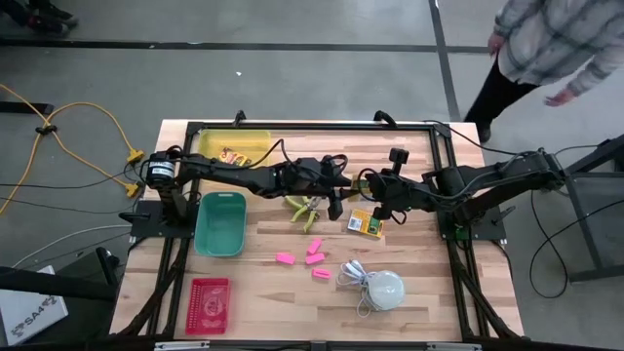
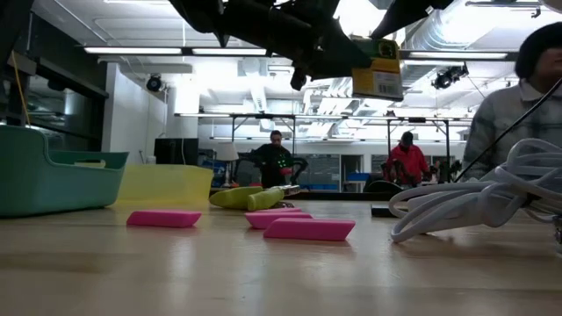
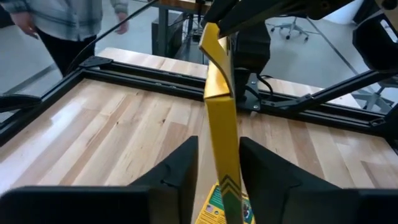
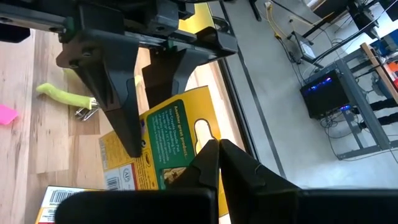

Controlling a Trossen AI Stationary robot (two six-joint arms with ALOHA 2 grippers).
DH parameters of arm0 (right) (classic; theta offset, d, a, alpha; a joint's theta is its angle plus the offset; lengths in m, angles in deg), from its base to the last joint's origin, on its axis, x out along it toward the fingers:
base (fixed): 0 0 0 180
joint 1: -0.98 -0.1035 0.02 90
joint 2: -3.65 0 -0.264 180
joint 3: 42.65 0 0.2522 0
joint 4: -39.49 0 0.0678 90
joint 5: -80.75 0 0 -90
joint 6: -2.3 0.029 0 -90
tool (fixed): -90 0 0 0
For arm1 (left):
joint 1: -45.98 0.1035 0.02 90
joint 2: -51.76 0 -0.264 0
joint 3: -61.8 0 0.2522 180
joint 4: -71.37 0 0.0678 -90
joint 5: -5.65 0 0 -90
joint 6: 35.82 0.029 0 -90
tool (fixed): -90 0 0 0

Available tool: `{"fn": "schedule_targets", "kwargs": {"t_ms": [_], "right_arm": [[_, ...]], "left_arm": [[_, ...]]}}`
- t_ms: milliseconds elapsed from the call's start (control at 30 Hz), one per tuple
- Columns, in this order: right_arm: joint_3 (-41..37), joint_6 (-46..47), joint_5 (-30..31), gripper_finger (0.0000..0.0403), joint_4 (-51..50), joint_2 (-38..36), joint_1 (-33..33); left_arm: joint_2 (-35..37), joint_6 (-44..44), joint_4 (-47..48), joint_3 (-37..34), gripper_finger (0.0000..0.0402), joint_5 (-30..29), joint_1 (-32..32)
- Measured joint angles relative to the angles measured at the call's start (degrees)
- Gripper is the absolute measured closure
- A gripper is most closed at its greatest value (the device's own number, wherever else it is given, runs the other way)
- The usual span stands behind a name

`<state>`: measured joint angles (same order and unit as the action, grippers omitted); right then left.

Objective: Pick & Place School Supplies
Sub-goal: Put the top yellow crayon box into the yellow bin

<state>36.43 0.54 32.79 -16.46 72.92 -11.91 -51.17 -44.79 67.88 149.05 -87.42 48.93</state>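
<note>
1. High view: the left claw (image 1: 334, 190) and the right claw (image 1: 375, 195) meet above the middle of the desk (image 1: 429, 283). Between them hangs a flat yellow-and-green cardboard box (image 1: 356, 193). A second such box (image 1: 367, 224) lies on the wood just below the right claw.

2. Low view: the held box (image 2: 378, 68) is clear of the desk, well above the pink eraser blocks (image 2: 309, 228).

3. Left wrist view: the box (image 3: 222, 143) stands edge-on between the left claw's fingers (image 3: 177, 168). Its long axis runs up and down. The fingers are partly open, close beside both faces; I cannot tell if they touch.

4. Right wrist view: the right claw (image 4: 217, 152) is pinched shut on the box (image 4: 168, 146) by its hang-hole edge. The left claw straddles the far end, so this looks like a handover.
</note>
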Motion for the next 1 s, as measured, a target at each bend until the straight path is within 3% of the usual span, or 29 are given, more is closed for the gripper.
{"fn": "schedule_targets", "kwargs": {"t_ms": [467,833,1000], "right_arm": [[0.0,0.0,-0.4,0.0401,-0.1,0.0,0.0],[0.0,0.1,-1.8,0.04,-0.5,0.0,0.0],[0.0,0.0,-1.9,0.0379,-0.5,0.0,0.0]], "left_arm": [[0.0,-2.3,0.1,0.0,0.0376,0.2,0.0],[0.0,-2.4,0.2,0.0,0.0375,0.2,0.0],[0.0,-2.4,0.2,0.0,0.0375,0.2,0.0]]}}
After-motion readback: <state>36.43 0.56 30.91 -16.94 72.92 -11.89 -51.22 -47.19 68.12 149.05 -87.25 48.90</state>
